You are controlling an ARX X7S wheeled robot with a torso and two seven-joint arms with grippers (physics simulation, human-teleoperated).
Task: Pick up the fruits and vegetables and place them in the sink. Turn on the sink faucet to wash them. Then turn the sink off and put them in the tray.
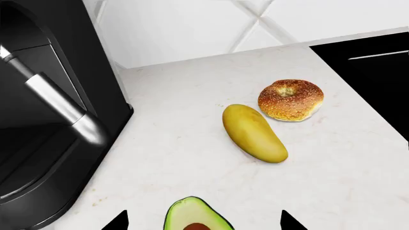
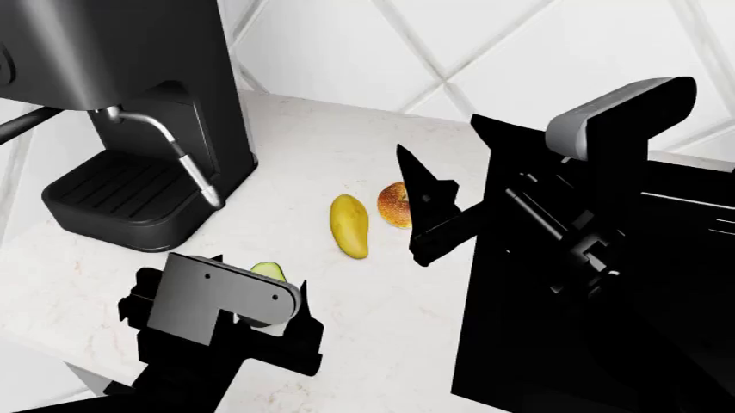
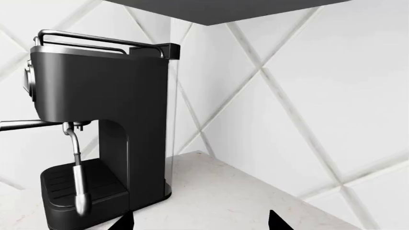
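Avocado (image 1: 195, 216) lies on the bench (image 1: 191, 158) between your open, empty left fingers (image 1: 115, 223), long axis pointing away. Right fingers (image 3: 271, 220), also open and empty, hang farther off.

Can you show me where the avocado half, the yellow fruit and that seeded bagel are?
avocado half (image 1: 191, 215), left wrist view, on its green flesh above the pit.
yellow fruit (image 1: 254, 133), left wrist view, on the middle of its skin.
seeded bagel (image 1: 290, 101), left wrist view, on its browned crust below the hole.
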